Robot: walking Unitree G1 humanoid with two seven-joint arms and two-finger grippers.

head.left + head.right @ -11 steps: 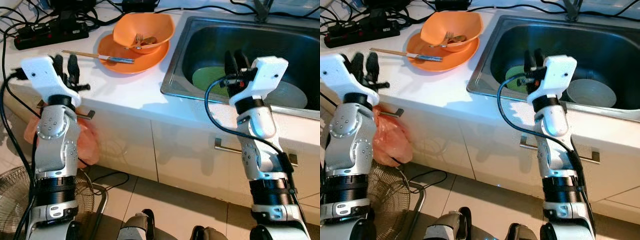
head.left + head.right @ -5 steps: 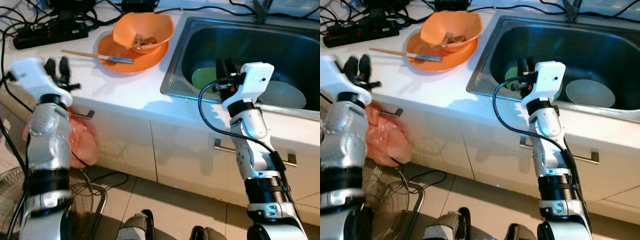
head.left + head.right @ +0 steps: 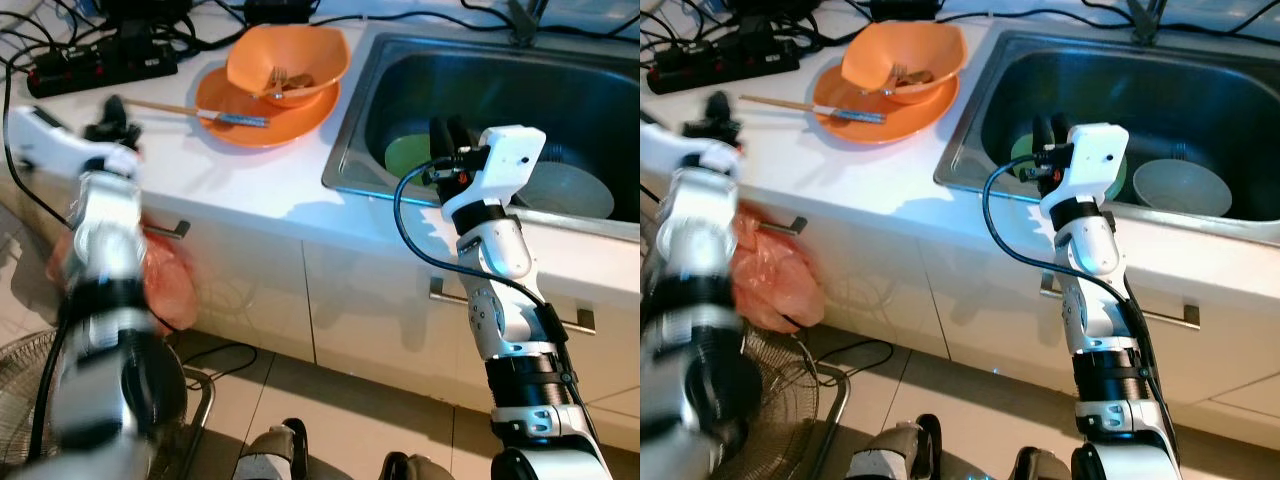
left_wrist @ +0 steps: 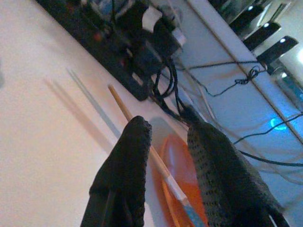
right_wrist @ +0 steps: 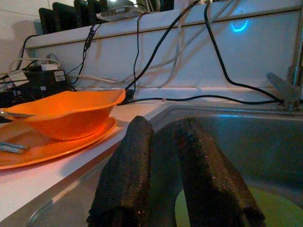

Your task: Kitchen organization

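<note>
An orange bowl (image 3: 287, 62) with a fork in it rests on an orange plate (image 3: 262, 112) on the white counter (image 3: 250, 180). A pair of chopsticks (image 3: 190, 110) lies across the plate's left rim. The steel sink (image 3: 350, 120) holds a green plate (image 3: 408, 155) and a white bowl (image 3: 572, 190). My left gripper (image 3: 113, 112), blurred, hovers over the counter's left end; in the left wrist view the left gripper (image 4: 168, 125) is open and empty, pointing at the chopsticks (image 4: 142, 137). My right gripper (image 3: 445, 135) is over the sink's near edge, slightly open and empty, as the right gripper (image 5: 163, 123) also shows in its wrist view.
A black power strip (image 3: 100, 65) with tangled cables lies at the counter's back left. A pink plastic bag (image 3: 165, 285) hangs by a drawer handle (image 3: 170, 230) below the counter. A fan (image 3: 25, 390) stands on the floor at the left.
My left arm has swung left and lower and is now blurred. The right gripper has shifted slightly left along the sink's near edge. The dishes have not moved.
</note>
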